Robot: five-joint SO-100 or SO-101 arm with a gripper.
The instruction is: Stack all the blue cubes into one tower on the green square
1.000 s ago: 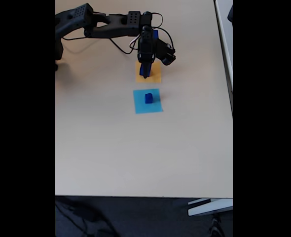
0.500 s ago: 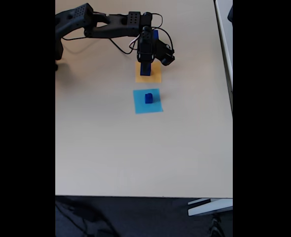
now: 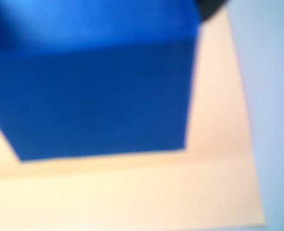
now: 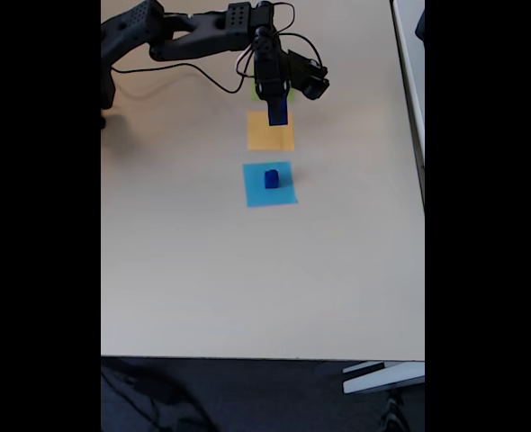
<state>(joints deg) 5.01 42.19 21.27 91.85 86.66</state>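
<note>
Up top, we see the end effector (image 4: 275, 115) gripping a blue cube (image 4: 278, 110), lifted over the orange square's (image 4: 271, 135) far edge. Green square (image 4: 253, 88) peeks behind the arm. Small cube (image 4: 271, 179) sits on the light-blue square (image 4: 269, 184), tan surface (image 4: 247, 279).

In the fixed view the table (image 4: 247, 279) lies bare and open below the light-blue square (image 4: 270, 184), where the only thing standing up is a small blue cube (image 4: 271, 179). The orange square (image 4: 271, 131) lies flat and bare, offering no obstruction, while the gripper (image 4: 277, 115) with a blue cube (image 4: 278, 110) hangs at its far edge. The arm (image 4: 184, 40) and its cables crowd the far left corner; the wrist view is too blurred to judge clearance, though the cube seems lifted above the orange sheet.
</note>
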